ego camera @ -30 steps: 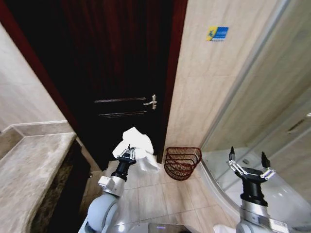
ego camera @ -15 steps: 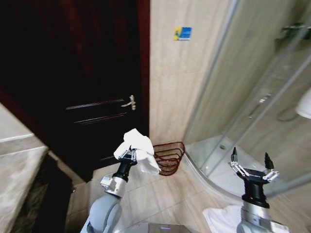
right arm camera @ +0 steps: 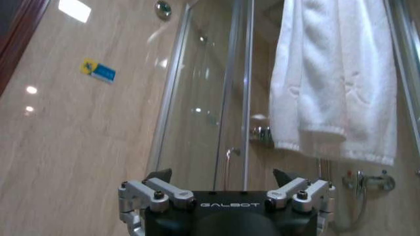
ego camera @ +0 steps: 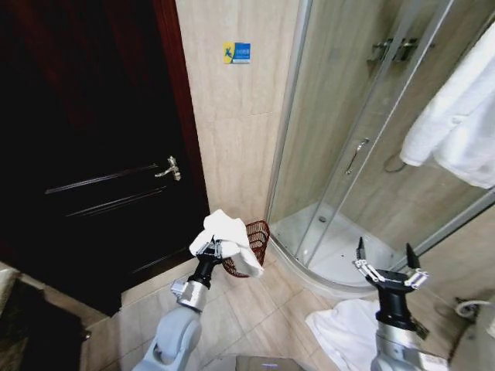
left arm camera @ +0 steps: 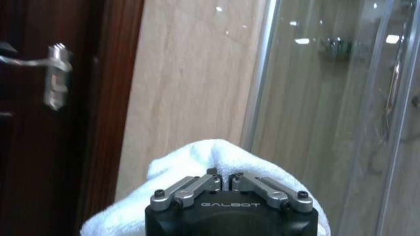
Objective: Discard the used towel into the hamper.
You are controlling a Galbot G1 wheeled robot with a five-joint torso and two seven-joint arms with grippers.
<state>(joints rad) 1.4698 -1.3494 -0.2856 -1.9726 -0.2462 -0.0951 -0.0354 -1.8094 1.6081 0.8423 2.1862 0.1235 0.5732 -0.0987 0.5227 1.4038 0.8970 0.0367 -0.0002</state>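
Left gripper, lower centre of the head view, is clamped on the used towel, which bunches up white above and around the closed fingers; the left wrist view confirms the jaws pinched together with towel folded over them. Hamper stands on the floor just behind and to the right of that bundle in the frame, partly hidden by it, against the beige tiled wall between the dark door and the glass shower enclosure. Right gripper, lower right of the frame, is held upright with its fingers spread wide and nothing between them; the right wrist view shows the same open stance, facing the shower glass and a hanging white towel. Another white cloth lies on the floor at lower right, untouched. Assessment: pickup is complete and the towel is secure in the grip. The hamper appears near but the towel looks to be in front of it rather than over its mouth, so closing the gap, positioning above the rim and releasing all remain outstanding.
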